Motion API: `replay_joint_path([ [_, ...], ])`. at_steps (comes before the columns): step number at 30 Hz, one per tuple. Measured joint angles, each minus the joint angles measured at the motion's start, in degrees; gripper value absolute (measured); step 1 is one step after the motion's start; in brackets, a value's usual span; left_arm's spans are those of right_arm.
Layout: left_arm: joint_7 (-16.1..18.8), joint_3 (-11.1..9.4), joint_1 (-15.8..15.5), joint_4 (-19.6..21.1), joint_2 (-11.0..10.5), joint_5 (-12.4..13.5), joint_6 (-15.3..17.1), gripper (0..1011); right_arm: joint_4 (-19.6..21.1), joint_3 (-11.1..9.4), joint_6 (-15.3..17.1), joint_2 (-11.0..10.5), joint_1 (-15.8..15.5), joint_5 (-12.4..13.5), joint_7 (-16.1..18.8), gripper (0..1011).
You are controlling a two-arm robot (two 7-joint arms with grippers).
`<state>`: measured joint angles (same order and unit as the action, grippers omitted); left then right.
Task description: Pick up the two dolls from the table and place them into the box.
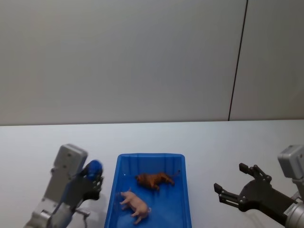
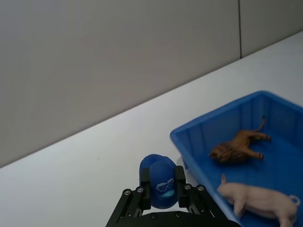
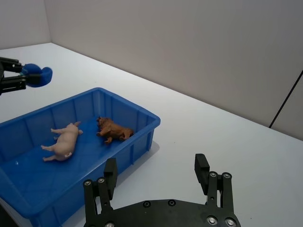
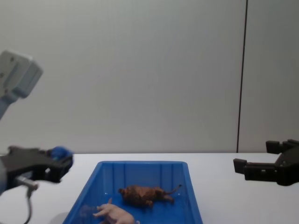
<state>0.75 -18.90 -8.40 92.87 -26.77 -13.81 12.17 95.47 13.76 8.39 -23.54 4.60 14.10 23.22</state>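
The lion (image 1: pixel 155 180) and the pig (image 1: pixel 135 203) both lie on their sides inside the blue box (image 1: pixel 182 190), low in the middle of the head view, the lion nearer the far wall and the pig toward the bottom edge, close but apart. They look like light, stiff, smooth moulded plastic, so I judge a pinch across the torso safest; legs and the lion's thin tail would slip or twist. The box sits on the white desk (image 1: pixel 213 142). At lower left of the frame the left claw (image 1: pixel 93 175) pinches a small blue rounded object (image 2: pixel 161 181) just beside the box's rim. At lower right the right claw (image 1: pixel 236 184) hovers over bare desk, fingers spread and empty.
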Motion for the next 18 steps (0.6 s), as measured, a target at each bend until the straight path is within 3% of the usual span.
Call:
replay_joint_path([
  [8, -4.2, -1.7, -3.7, -1.3, 3.9, 2.6, -1.2, 250, 0.0, 0.0, 0.0, 0.0, 0.0, 0.0, 0.0, 1001],
  [18, -9.5, -4.2, -7.5, -3.9, 8.6, 4.8, -3.1, 558, 0.0, 0.0, 0.0, 0.0, 0.0, 0.0, 0.0, 1001],
])
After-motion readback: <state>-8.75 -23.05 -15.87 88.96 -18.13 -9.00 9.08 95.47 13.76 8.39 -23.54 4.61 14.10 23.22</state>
